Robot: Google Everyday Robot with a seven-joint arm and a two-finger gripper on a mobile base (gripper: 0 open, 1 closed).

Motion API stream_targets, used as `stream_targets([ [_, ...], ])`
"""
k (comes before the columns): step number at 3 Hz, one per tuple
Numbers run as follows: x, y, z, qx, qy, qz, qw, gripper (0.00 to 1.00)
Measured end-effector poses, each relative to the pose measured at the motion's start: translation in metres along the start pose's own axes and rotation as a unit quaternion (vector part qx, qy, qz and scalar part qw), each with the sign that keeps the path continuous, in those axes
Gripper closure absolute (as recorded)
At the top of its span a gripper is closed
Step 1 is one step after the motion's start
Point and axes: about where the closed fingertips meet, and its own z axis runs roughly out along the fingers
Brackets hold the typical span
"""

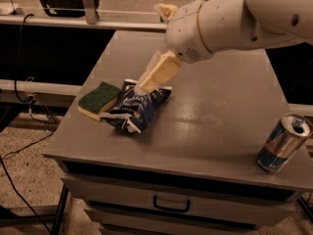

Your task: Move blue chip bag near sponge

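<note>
The blue chip bag point(137, 107) lies crumpled on the grey table point(220, 97), its left edge touching the sponge point(99, 99). The sponge, green on top and pale yellow below, sits near the table's left edge. My gripper point(150, 48) hangs above and behind the bag. It is open and holds nothing. The lower cream finger point(159, 73) slants down, with its tip just over the bag's far edge. The upper finger point(165, 10) points away toward the back.
A blue-and-silver drink can point(283, 143) stands at the table's front right corner. Below the tabletop is a drawer with a handle point(171, 204). Cables point(19, 146) trail on the floor at the left. A rail point(73, 21) runs behind the table.
</note>
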Motion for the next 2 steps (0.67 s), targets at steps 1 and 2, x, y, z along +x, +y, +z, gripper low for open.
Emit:
stream_targets([
  [1, 0.0274, -0.0187, -0.0191, 0.019, -0.004, 0.020, 0.9996, 0.00],
  [2, 0.0274, -0.0187, -0.0191, 0.019, -0.004, 0.020, 0.9996, 0.00],
])
